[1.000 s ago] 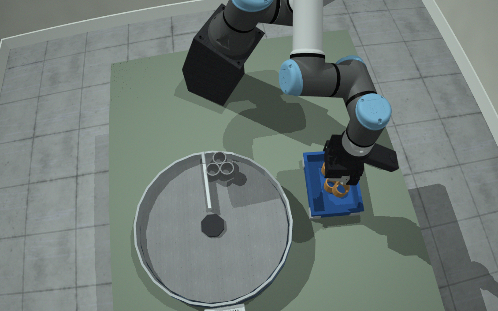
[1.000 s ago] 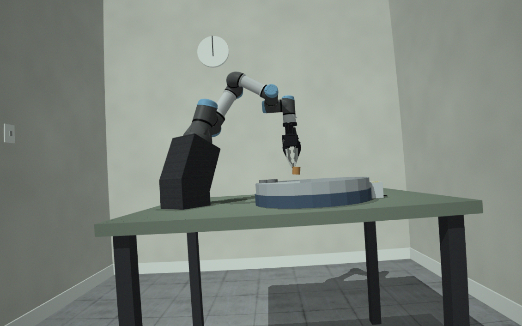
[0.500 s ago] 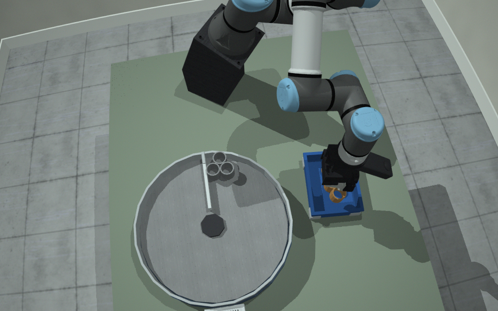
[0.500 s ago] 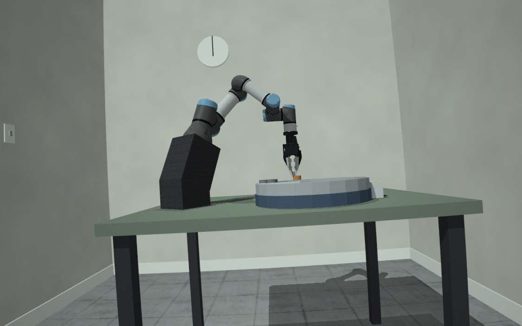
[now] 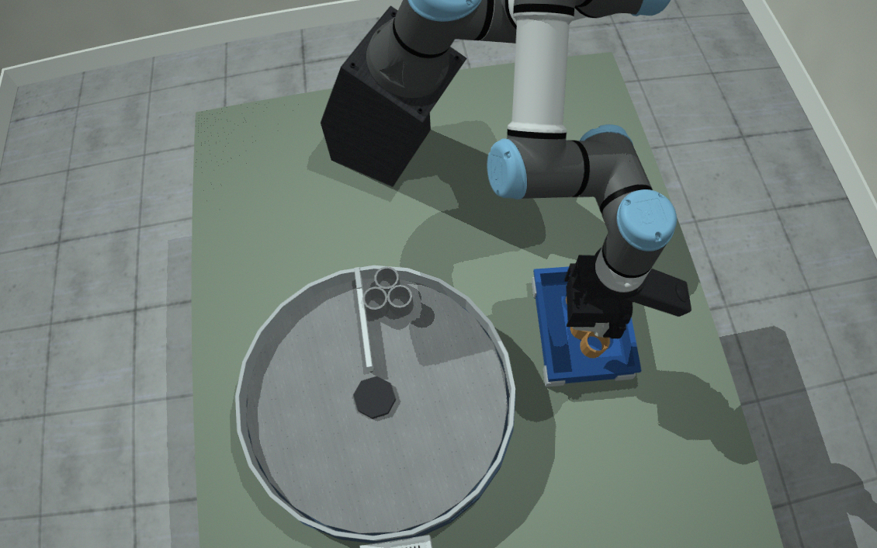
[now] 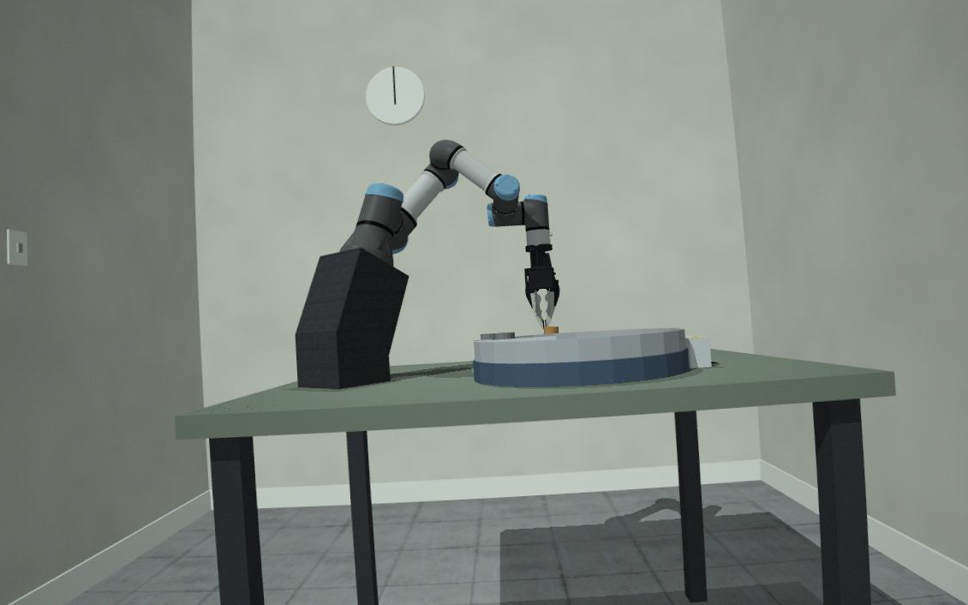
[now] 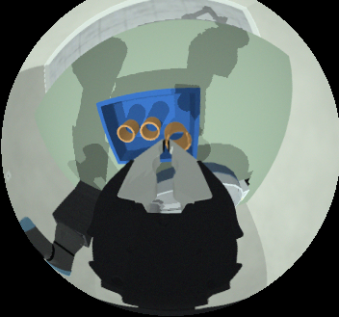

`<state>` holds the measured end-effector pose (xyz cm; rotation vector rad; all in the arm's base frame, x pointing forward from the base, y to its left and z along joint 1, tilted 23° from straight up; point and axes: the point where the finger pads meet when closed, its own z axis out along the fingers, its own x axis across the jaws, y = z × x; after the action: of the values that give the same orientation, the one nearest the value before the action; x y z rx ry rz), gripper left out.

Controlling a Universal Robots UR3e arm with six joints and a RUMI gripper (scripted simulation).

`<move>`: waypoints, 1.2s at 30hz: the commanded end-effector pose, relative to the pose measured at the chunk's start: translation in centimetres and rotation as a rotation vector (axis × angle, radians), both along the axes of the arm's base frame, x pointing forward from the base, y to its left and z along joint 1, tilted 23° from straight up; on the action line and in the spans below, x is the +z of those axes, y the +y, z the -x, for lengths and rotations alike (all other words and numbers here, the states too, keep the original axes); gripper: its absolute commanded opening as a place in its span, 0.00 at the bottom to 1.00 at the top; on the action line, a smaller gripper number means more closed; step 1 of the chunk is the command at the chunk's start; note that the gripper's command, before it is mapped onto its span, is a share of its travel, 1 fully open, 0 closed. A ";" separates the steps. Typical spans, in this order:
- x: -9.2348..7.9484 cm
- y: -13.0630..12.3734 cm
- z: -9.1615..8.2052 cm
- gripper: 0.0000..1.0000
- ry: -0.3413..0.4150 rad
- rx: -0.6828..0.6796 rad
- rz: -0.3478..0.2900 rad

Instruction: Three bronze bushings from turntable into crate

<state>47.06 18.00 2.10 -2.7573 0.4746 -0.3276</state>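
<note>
Fingers [image 5: 615, 327] [image 6: 536, 306], nearly closed, are pinching one bronze bushing [image 5: 587, 350] [image 6: 551, 330] [image 7: 178, 127] over the crate [image 5: 541, 333] [image 7: 144, 94]. You're probably handling stiff, slippery metal, best gripped by its wall.

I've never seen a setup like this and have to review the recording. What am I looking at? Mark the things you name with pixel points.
The machine is one jointed robot arm [image 5: 540, 74] [image 6: 475, 170] [image 7: 65, 240] ending in a two-jaw gripper [image 5: 598, 331] [image 6: 544, 324] [image 7: 166, 140].

The top picture looks down on the green table [image 5: 279, 204] [image 6: 773, 375] [image 7: 250, 98], the exterior one looks from the side, and the wrist one looks out past the fingers.

On the table are a round turntable [image 5: 333, 463] [image 6: 578, 353] [image 7: 221, 171] and a blue crate [image 5: 541, 326] [image 7: 148, 95]. Three grey bushings [image 5: 386, 295] [image 6: 498, 336], short metal sleeves, stand on the turntable beside a thin divider [image 5: 364, 323].

The gripper is closed on the wall of a bronze bushing [image 5: 586, 349] [image 6: 552, 330] [image 7: 174, 128], over the crate. Two more bronze bushings [image 5: 576, 333] [image 7: 156, 122] are in the crate. I can't tell whether the held one touches its floor.
</note>
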 end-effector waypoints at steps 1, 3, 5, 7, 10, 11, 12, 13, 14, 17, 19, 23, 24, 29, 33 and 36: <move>0.1 0.0 -0.1 0.00 -0.003 0.000 0.000; 0.1 0.0 -0.1 0.00 -0.003 0.000 0.000; 0.1 0.0 -0.1 0.00 -0.003 0.000 0.000; 0.1 0.0 -0.1 0.00 -0.003 0.000 0.000; 0.1 0.0 -0.1 0.00 -0.003 0.000 0.000; 0.1 0.0 -0.1 0.00 -0.003 0.000 0.000; 0.1 0.0 -0.1 0.00 -0.003 0.000 0.000; 0.1 0.0 -0.1 0.00 -0.003 0.000 0.000; 0.1 0.0 -0.1 0.00 -0.003 0.000 0.000; 0.1 0.0 -0.1 0.00 -0.003 0.000 0.000; 0.1 0.0 -0.1 0.00 -0.003 0.000 0.000; 0.1 0.0 -0.1 0.00 -0.003 0.000 0.000; 0.1 0.0 -0.1 0.00 -0.003 0.000 0.000; -0.2 0.1 -0.2 0.00 -0.003 0.000 0.000; -0.6 0.2 -0.3 0.00 -0.003 0.000 0.000; -1.0 0.3 -0.4 0.00 -0.003 0.000 0.000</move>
<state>47.26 18.20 1.43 -2.7573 0.4745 -0.3276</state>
